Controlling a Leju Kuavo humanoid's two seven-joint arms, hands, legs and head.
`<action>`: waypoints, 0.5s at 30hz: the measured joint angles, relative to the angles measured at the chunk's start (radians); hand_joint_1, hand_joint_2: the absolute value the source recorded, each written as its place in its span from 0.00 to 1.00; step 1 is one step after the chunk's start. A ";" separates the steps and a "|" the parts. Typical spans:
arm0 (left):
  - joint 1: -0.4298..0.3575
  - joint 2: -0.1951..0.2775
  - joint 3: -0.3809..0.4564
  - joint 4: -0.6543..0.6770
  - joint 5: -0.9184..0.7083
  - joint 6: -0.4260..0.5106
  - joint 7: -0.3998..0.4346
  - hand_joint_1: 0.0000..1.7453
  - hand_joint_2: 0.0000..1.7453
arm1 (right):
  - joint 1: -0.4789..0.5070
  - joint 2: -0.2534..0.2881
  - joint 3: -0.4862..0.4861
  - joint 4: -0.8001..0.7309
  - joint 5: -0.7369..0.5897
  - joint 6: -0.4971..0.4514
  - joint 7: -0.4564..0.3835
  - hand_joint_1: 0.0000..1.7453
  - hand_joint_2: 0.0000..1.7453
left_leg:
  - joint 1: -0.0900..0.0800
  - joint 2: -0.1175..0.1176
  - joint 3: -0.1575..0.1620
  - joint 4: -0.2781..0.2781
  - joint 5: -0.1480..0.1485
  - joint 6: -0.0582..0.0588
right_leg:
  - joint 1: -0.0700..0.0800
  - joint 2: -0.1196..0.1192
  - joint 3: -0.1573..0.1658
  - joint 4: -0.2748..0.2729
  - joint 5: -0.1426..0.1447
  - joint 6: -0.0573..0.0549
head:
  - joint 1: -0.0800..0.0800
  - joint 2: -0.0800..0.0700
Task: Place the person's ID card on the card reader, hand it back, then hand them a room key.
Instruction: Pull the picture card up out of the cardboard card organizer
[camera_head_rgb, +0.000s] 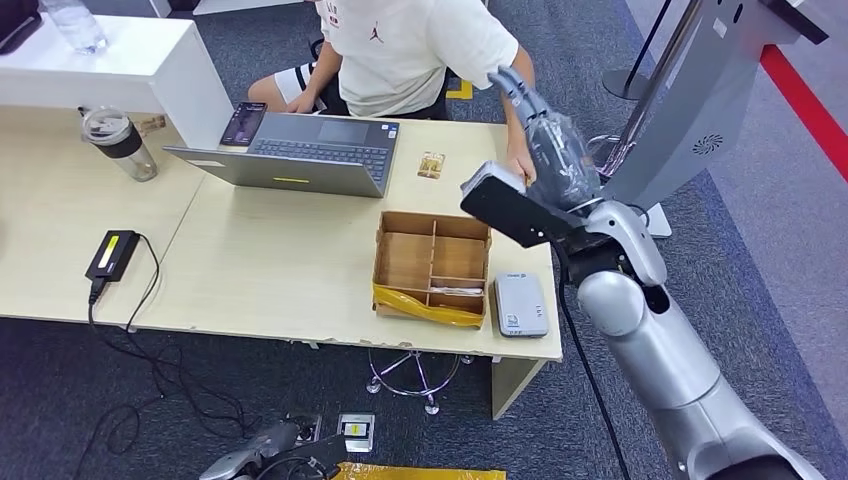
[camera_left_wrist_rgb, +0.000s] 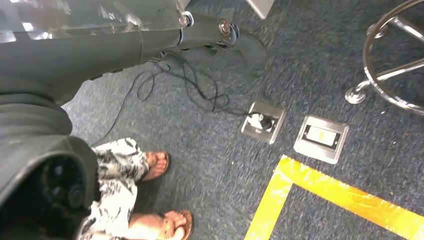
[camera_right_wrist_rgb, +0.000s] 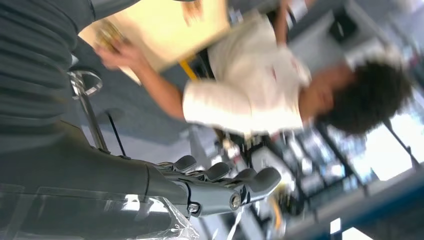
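Right hand (camera_head_rgb: 545, 130) (empty, fingers extended) raised over beige desk (camera_head_rgb: 260, 270), blue carpet (camera_head_rgb: 760, 240).

The right arm (camera_head_rgb: 660, 360) is silver, built of smooth rounded segments with a ball-shaped joint. A black cable (camera_head_rgb: 590, 380) runs along it. At the wrist sits a flat black block with a pale grey end (camera_head_rgb: 505, 205). The right hand (camera_head_rgb: 545, 140) is grey with darker ribbed fingers (camera_right_wrist_rgb: 220, 172), wrapped in clear plastic film; small silver screws mark its nearest finger. The left hand (camera_left_wrist_rgb: 125, 35) is grey too, with silver screws.
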 joint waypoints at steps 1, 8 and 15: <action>0.008 0.003 0.005 0.000 0.006 0.005 0.000 0.00 0.00 | 0.025 -0.005 0.005 -0.029 0.009 0.054 0.013 0.00 1.00 | 0.000 0.000 0.000 0.000 0.000 0.000 | 0.000 0.000 0.000 0.000 0.000 0.000 | 0.000 0.000; 0.042 0.012 0.034 -0.003 0.022 0.024 0.025 0.00 0.00 | 0.133 -0.021 0.051 -0.098 0.118 0.086 0.022 0.00 1.00 | 0.000 0.000 0.000 0.000 0.000 0.000 | 0.000 0.000 0.000 0.000 0.000 0.000 | 0.000 0.000; 0.056 0.013 0.062 -0.023 0.018 0.032 0.054 0.00 0.00 | 0.160 -0.019 0.109 0.014 0.184 -0.056 0.006 0.00 1.00 | 0.000 -0.001 -0.002 0.000 0.000 0.000 | 0.000 -0.002 0.000 0.000 0.000 0.000 | 0.000 0.000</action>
